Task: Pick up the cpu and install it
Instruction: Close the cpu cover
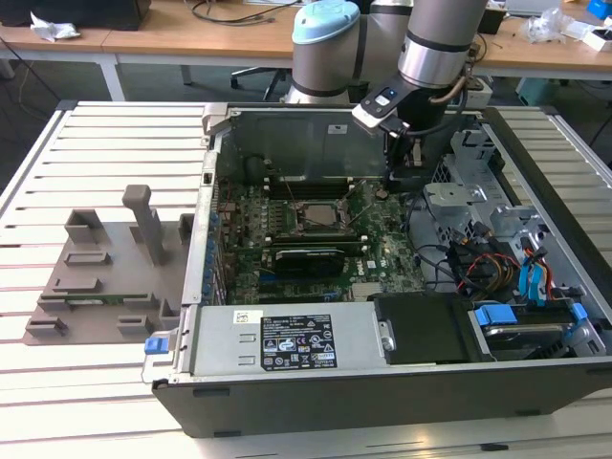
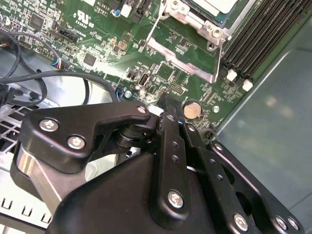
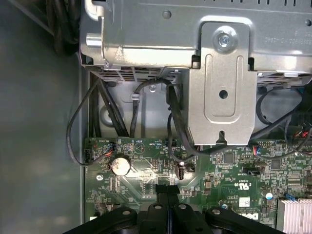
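The cpu (image 1: 321, 212) lies in the dark socket frame in the middle of the green motherboard (image 1: 382, 251), inside the open computer case (image 1: 402, 382). Its silvery-white lid (image 2: 218, 5) shows in the second wrist view, with the hinged metal socket plate (image 2: 183, 51) swung open beside it. My gripper (image 1: 398, 182) hangs over the board's far corner, to the exterior view's right of the socket and close to a round coin battery (image 2: 192, 109). In both wrist views the black fingers (image 3: 167, 192) are pressed together with nothing between them.
A grey plastic fixture (image 1: 105, 268) with slots and posts lies on the slatted table at the exterior view's left. Metal drive cages (image 3: 222, 73) and black cables (image 3: 175, 117) crowd the case beside the gripper. The power supply (image 1: 287, 342) fills the case's near side.
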Action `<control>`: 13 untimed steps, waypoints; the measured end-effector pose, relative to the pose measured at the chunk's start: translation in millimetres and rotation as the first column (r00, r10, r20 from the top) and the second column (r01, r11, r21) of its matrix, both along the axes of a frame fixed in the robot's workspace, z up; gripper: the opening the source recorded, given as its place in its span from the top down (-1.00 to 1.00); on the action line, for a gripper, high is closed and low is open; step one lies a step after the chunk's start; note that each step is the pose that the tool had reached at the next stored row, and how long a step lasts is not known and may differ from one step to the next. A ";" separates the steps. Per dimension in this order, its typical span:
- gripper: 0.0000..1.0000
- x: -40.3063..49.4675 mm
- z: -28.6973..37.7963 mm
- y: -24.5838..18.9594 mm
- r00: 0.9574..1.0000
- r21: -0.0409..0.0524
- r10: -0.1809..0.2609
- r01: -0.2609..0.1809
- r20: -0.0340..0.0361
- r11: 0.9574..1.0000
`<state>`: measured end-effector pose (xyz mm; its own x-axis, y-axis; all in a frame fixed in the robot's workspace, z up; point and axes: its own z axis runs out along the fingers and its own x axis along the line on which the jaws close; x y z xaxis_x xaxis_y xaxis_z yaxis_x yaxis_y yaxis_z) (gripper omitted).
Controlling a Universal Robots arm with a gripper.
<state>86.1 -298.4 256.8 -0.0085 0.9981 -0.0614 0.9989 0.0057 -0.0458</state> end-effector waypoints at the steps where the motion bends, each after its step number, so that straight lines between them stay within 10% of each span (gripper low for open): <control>1: 0.79 -0.6 0.0 0.0 1.000 0.000 0.000 0.000 0.000 1.000; 13: 0.79 -13.7 -0.2 0.0 1.000 0.000 0.000 0.000 0.000 1.000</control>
